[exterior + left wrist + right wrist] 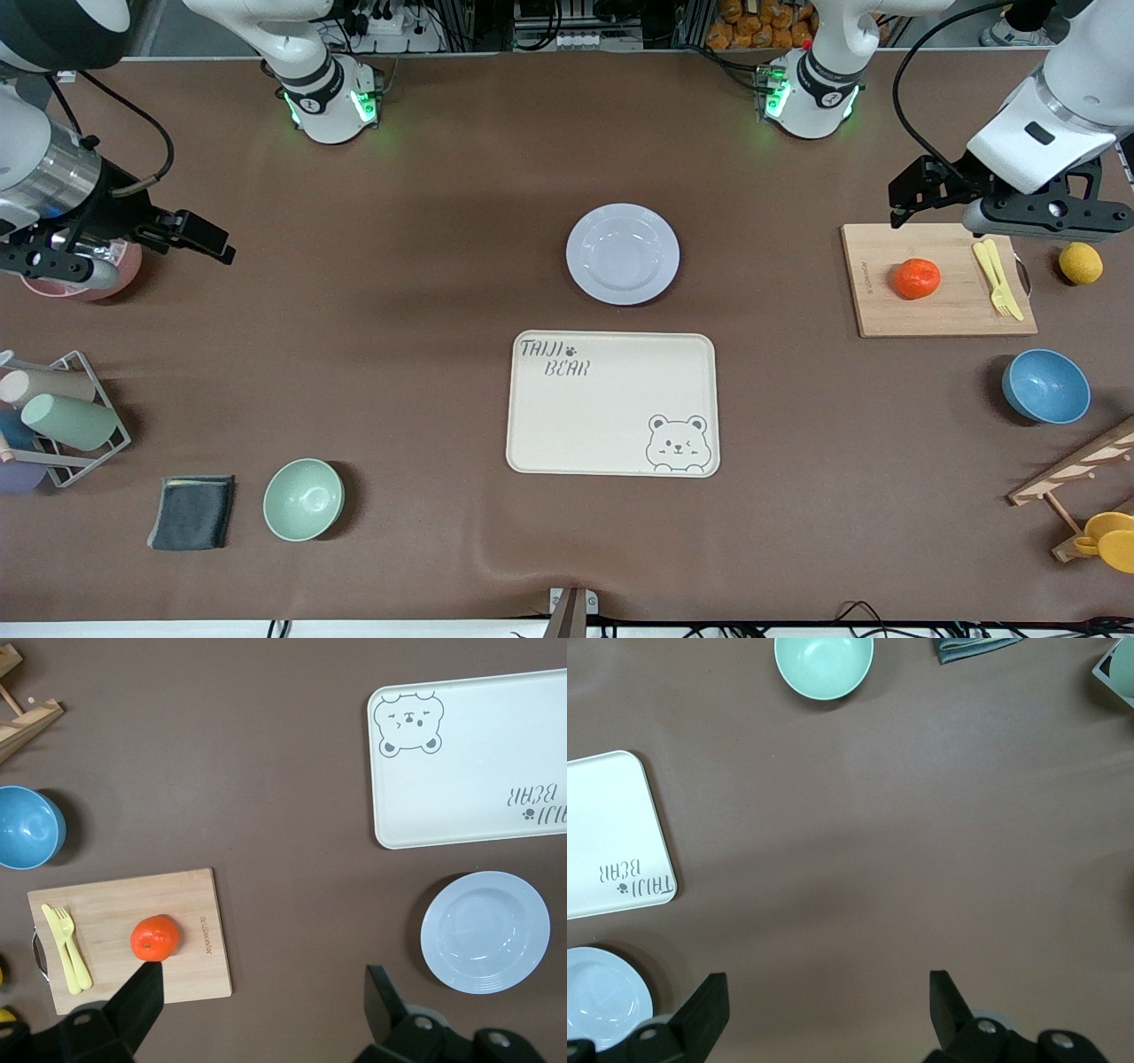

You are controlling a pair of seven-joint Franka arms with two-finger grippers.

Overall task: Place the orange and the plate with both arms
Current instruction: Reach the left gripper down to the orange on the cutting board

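The orange [916,278] rests on a wooden cutting board [943,312] toward the left arm's end of the table. In the left wrist view the orange [155,937] lies just off one finger. My left gripper [912,199] hangs open and empty over the table by that board's edge, its jaws [263,992] wide apart. The pale plate [623,253] sits at mid-table, beside the cream tray [611,403] and farther from the front camera; it also shows as plate [485,932] and plate [602,994]. My right gripper [190,235] hovers open and empty [828,997] over bare table at the right arm's end.
A yellow fork and knife [997,276] lie on the board, with a lemon [1080,263] beside it. A blue bowl [1045,385] and wooden rack [1076,478] stand nearer the front camera. A mint bowl [303,499], grey cloth [192,511], cup rack [62,421] and pink bowl [115,275] are at the right arm's end.
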